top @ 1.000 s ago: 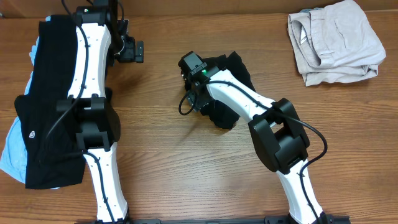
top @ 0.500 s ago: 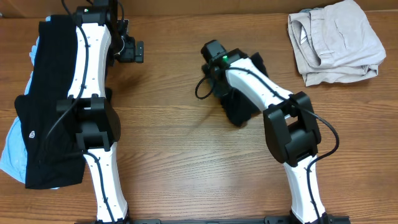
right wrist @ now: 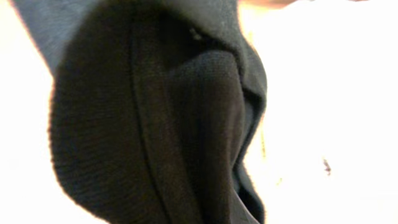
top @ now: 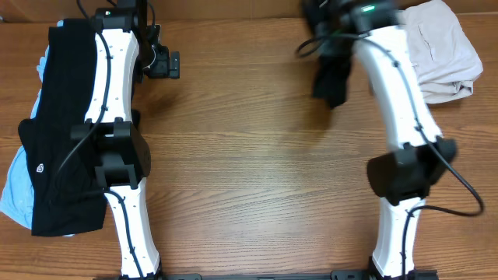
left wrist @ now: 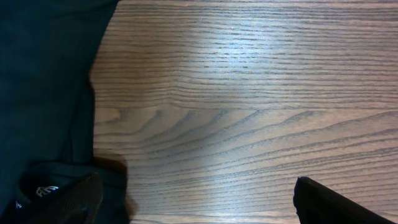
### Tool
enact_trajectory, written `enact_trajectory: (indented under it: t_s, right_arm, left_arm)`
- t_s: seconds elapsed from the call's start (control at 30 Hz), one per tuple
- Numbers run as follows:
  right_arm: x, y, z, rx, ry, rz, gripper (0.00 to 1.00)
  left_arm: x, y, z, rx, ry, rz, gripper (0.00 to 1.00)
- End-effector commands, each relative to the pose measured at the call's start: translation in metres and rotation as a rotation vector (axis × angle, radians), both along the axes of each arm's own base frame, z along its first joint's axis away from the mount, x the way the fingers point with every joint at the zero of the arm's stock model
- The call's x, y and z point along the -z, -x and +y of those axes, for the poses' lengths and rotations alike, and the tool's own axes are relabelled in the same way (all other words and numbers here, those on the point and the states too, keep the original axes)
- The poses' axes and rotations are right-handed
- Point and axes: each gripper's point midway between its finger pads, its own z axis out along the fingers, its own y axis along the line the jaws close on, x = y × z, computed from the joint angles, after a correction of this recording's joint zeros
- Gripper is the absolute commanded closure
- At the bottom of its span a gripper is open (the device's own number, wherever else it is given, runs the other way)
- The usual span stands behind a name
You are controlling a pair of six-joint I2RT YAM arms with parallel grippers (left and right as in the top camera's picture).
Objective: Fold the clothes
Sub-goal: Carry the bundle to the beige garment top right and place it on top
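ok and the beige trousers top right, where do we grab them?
I'd pinch the bunched near edge of the beige trousers, toward its right end, coming straight down: the layers stack into a thick fold there. The left part is hidden under the right arm, which holds a black garment.

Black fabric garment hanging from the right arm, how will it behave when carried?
Probably floppy: the black fabric garment droops in a bunched clump beside the white right arm, holding no shape. Likely light for its size, since it seems to hang whole from a single grip. It may swing or unfurl in transit.
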Motion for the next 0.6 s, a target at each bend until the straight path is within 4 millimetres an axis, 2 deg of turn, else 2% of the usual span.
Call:
enact_trajectory:
  t_s: [0.0,0.03,0.47,0.57]
  right_arm:
    - [-0.061,-0.001,-0.044,0.091,-0.011,-0.149,0.96]
    - [-0.072,-0.006,-0.066,0.111,0.002,-0.184,0.96]
    - [-0.096,-0.041,-0.206,-0.041,0.375,-0.289,0.96]
    - [-0.094,-0.05,-0.23,-0.096,0.445,-0.309,0.96]
  left_arm:
    - [0.002,0.001,-0.003,-0.004,-0.003,0.006,0.0]
    - [0.002,0.001,-0.003,-0.004,-0.003,0.006,0.0]
    - [0.002,0.0,-0.003,-0.005,-0.003,0.004,0.0]
    - [0.002,0.0,-0.003,-0.005,-0.003,0.002,0.0]
